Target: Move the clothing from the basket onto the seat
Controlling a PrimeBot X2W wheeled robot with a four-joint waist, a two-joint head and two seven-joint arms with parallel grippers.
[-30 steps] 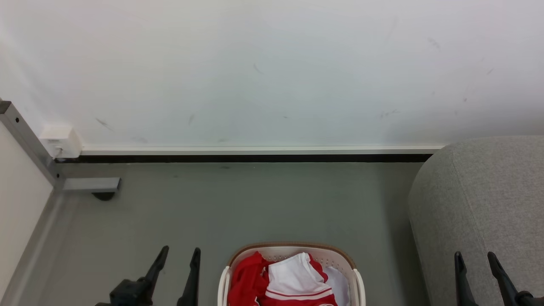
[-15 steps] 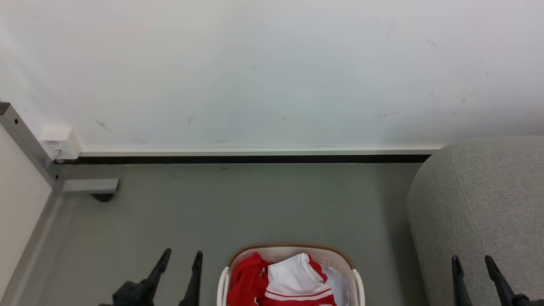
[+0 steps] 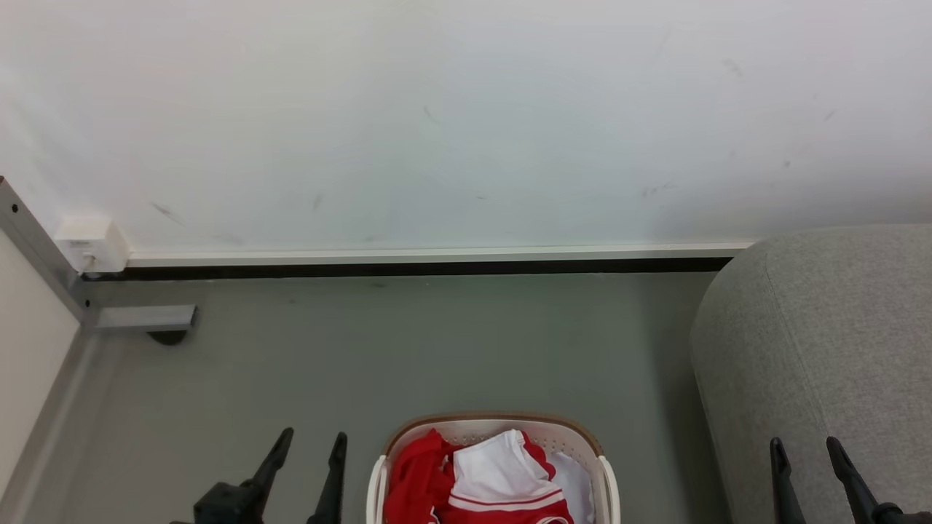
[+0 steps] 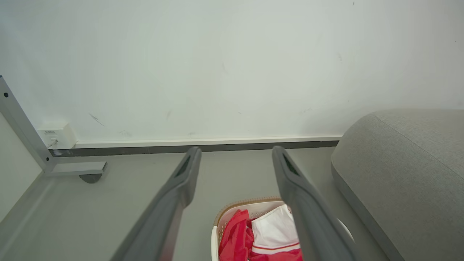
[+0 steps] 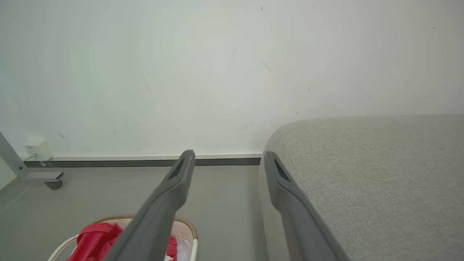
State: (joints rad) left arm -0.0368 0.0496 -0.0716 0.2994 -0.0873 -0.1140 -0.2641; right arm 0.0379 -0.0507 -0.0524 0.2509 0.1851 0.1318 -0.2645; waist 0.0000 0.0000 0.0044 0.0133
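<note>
A smooth grey floor (image 3: 437, 349) lies under us. Nearest on it, cut by the lower edge of the head view, stands the cream-white perforated plastic basket with a brown rim band (image 3: 491, 419). The red jersey clothing with white-and-red striped trim (image 3: 411, 480) sits bunched inside it, and a flat pale sheet (image 3: 580, 477) lies against the basket's right wall. Our left gripper (image 3: 312, 440) hovers just left of the basket. Our right gripper (image 3: 803, 444) is well to the basket's right, in front of the seat's flank. Both have their jaws spread and hold nothing.

We judge the reach into the basket to be the risky part. We see only the basket's far half, so a descent could land a jaw on the rim or wall and shove or tip it. A deep pinch could take the pale sheet along with the jersey. A shallow pinch on one fold could let slack cloth trail, snag the rim, or slip onto the floor between basket and seat.

Farther right rises the large grey woven-fabric upholstered seat with rounded edges (image 3: 837, 327). The right jaws appear close to its side and could scrape it in a swing. Beyond, the scuffed white wall (image 3: 466, 124) poses no trouble.
</note>
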